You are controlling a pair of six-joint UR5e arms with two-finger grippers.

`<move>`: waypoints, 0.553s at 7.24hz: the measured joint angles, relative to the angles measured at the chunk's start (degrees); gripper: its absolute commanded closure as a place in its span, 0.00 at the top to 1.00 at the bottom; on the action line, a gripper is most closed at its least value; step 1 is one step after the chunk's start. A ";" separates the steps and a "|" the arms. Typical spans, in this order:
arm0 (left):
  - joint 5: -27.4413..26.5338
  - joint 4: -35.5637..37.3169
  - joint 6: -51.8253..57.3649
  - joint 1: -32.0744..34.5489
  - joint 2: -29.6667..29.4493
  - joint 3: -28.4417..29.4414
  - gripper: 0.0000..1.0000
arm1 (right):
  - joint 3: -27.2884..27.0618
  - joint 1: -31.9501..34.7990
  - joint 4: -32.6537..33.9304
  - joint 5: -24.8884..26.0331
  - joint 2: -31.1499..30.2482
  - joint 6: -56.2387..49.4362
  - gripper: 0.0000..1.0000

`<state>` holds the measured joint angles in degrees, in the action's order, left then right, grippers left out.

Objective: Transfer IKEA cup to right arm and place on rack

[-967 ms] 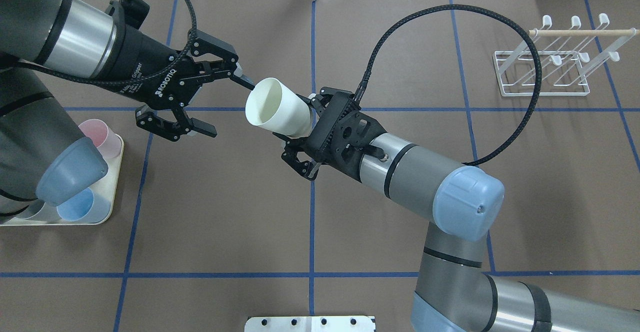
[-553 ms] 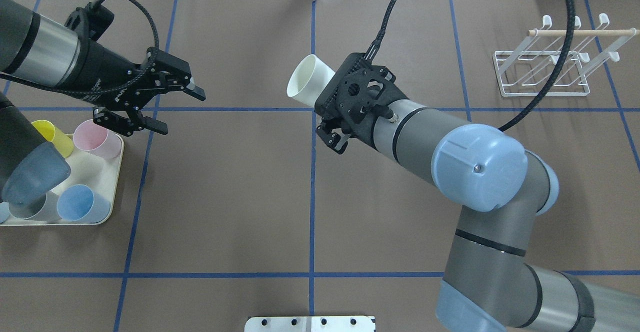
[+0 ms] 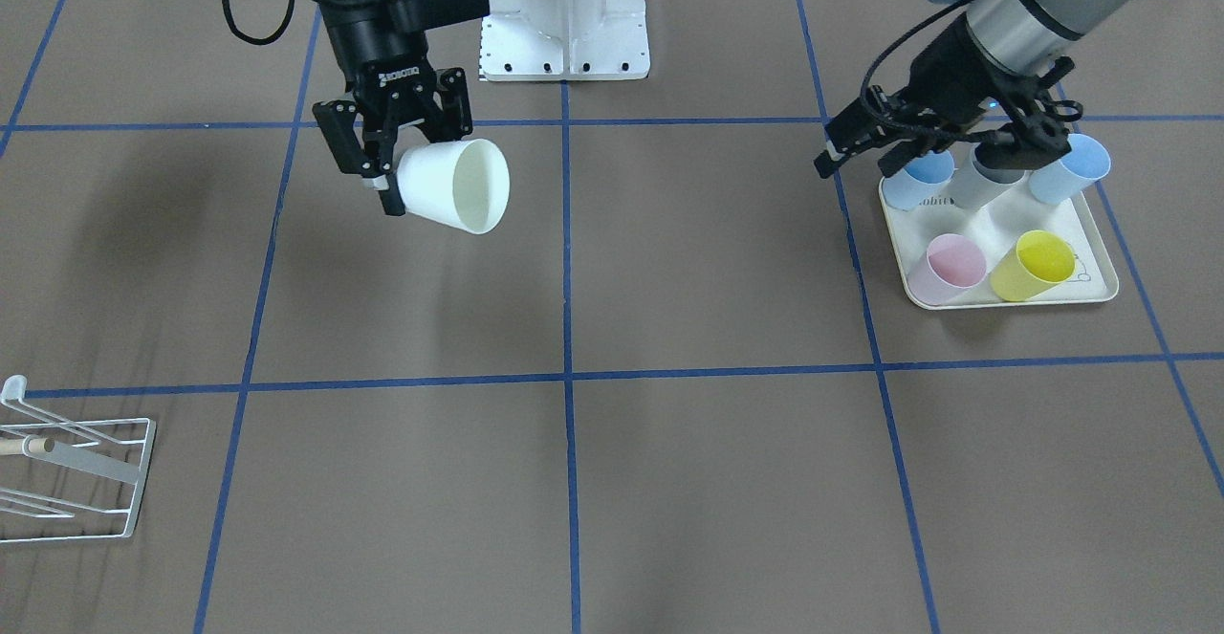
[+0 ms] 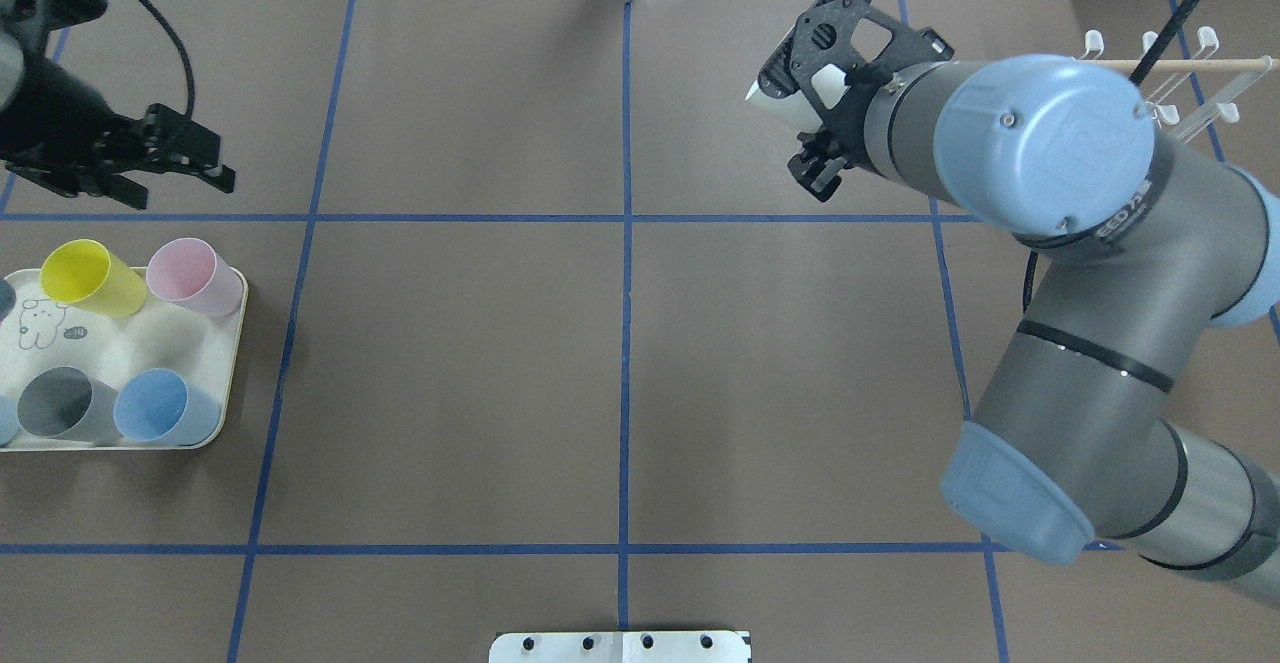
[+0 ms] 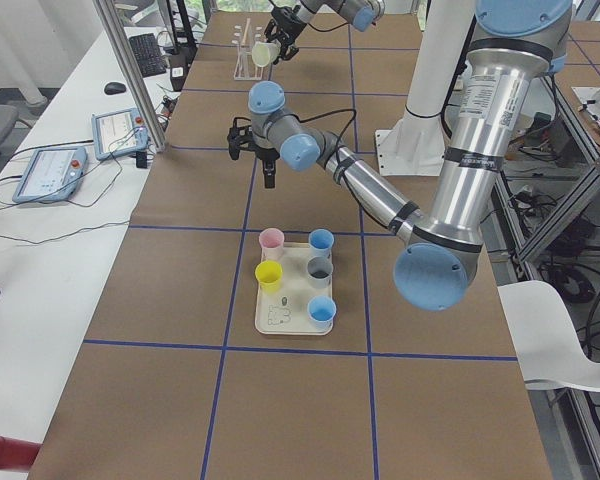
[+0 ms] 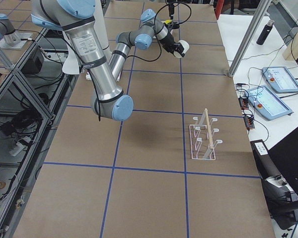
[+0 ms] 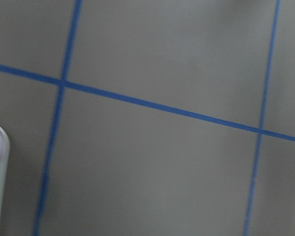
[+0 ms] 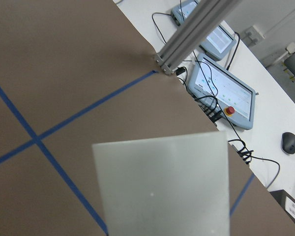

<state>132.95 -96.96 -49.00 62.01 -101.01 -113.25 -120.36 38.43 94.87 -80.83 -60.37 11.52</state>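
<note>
The white IKEA cup [image 3: 454, 186] lies on its side in the air, and my right gripper [image 3: 390, 183] is shut on its base end. In the overhead view only a sliver of the cup [image 4: 772, 103] shows past the right gripper [image 4: 812, 115], which hovers left of the white wire rack [image 4: 1195, 93]. The rack [image 3: 81, 476] stands on the table and holds nothing that I can see. The right wrist view shows the cup [image 8: 162, 187] from behind, above the table's far edge. My left gripper [image 4: 180, 191] is open and holds nothing, beyond the tray at the far left.
A cream tray [image 4: 65, 348] at the table's left holds yellow [image 4: 85, 278], pink [image 4: 190, 278], grey [image 4: 60, 405] and blue [image 4: 160, 408] cups. Screens and cables lie beyond the far edge [image 8: 221, 93]. My right arm's elbow [image 4: 1045, 143] covers part of the rack.
My right arm has swung right and away with the cup toward the rack. The left gripper, open, has drawn back to the far left, uncovering the tray.
</note>
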 measured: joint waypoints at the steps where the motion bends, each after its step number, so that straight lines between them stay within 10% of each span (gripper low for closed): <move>1: -0.65 1.03 10.37 3.20 3.41 0.47 1.00 | 0.05 3.22 3.87 -1.00 -0.03 -4.53 0.00; 4: -0.93 1.51 29.42 10.29 9.72 2.27 1.00 | 2.88 13.59 11.05 -1.40 -1.08 -29.84 0.00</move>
<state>132.02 -95.44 -19.58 72.30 -91.29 -110.98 -117.48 52.02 105.92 -82.23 -61.45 -18.32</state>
